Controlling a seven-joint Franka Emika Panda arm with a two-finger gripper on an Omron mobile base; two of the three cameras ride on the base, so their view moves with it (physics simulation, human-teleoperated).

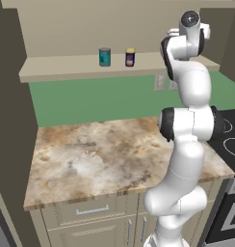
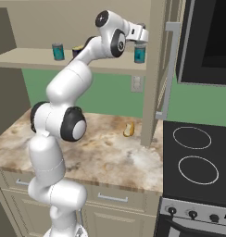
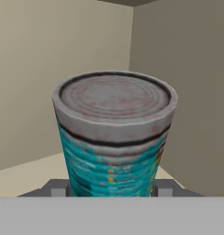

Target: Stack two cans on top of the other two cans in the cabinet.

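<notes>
Gripper [image 3: 113,189] clamped on ribbed teal metal can [image 3: 113,142], dull grey lid; right base view shows it above beige shelf [image 2: 27,58].

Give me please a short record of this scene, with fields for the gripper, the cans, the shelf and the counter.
gripper: gripper at the right end of the cabinet, shut on a teal can
held can: upright, grey top, fingers at both sides
other cans on the ledge: second teal can and navy can, standing side by side, apart, and third teal can right under the held can
stacking: held can being stacked on the teal can under it
counter: small yellowish object lying near the stove
</notes>
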